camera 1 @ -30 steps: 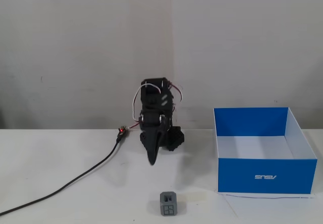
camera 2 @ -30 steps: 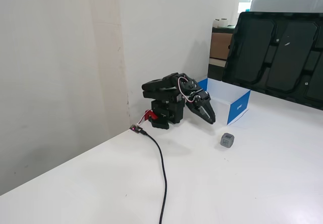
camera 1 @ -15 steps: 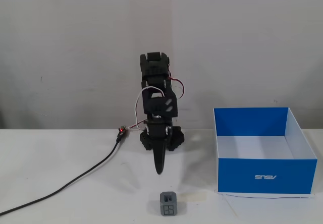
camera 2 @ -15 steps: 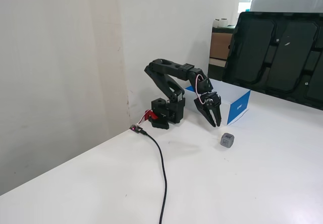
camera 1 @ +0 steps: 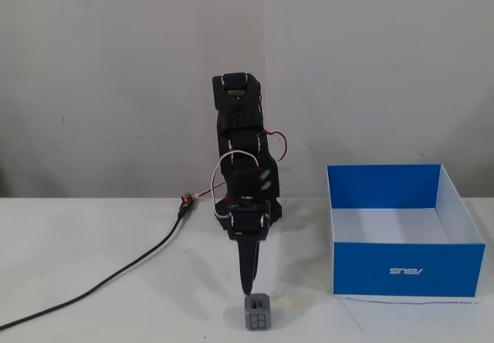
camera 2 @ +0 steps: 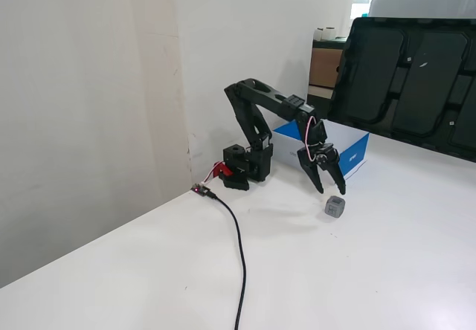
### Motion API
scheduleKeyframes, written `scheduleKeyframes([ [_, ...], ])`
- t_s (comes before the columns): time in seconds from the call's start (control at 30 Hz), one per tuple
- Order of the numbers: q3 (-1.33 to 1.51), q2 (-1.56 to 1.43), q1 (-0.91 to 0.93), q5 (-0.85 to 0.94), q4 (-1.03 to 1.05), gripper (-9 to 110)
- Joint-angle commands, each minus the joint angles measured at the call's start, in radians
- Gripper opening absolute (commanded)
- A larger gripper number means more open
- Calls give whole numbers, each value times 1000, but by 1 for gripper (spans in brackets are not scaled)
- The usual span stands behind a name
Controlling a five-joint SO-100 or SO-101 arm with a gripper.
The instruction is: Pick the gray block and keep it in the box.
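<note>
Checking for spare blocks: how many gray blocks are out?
1. The block sits on the table just below the open tool, left of the box. Part of the box floor is hidden.

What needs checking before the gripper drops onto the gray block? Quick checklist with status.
1. Jaws open: ok, the gripper shows its two fingers spread in a fixed view.
2. Gripper above the gray block: ok, tips hover just over it.
3. Centred on the block: cannot tell, it looks slightly to the left in a fixed view.
4. Block upright on the table: ok.
5. The box open and empty: ok.
6. The cable clear of the block: ok.
</note>
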State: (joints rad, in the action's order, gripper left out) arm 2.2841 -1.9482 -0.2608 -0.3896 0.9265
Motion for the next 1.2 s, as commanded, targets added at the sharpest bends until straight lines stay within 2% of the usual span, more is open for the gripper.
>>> scheduleKeyframes([
  [0.0, -110, 69, -20, -11, -25, 24],
  [0.73, -163, 319, -58, -25, -150, 21],
  [1.0, -158, 321, -35, -25, -187, 4],
  [1.17, -156, 322, -37, -25, -189, 2],
])
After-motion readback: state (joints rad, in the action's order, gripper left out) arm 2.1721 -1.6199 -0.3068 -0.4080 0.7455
